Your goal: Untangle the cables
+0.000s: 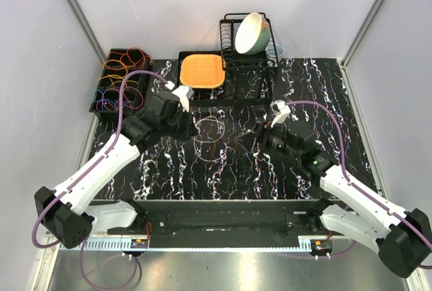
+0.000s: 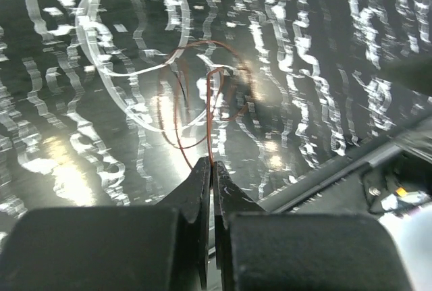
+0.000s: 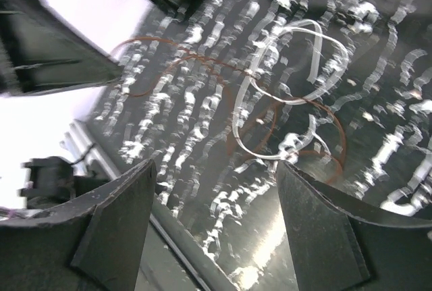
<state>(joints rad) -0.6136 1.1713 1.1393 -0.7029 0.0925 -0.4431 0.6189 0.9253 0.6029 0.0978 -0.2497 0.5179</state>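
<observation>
Over table (image 1: 169, 169), L end effector (image 2: 210, 167) pinches red-brown cable (image 2: 211, 102); R end effector (image 3: 216, 173) hovers agape.

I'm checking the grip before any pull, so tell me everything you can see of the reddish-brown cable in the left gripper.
The reddish-brown cable is a thin, flexible wire loop bent into a few overlapping curves. It lies mostly flat near the middle of the black marbled table, with one strand rising into the shut left gripper, pinched at the fingertips. It crosses a white cable; which lies on top I cannot tell.
</observation>
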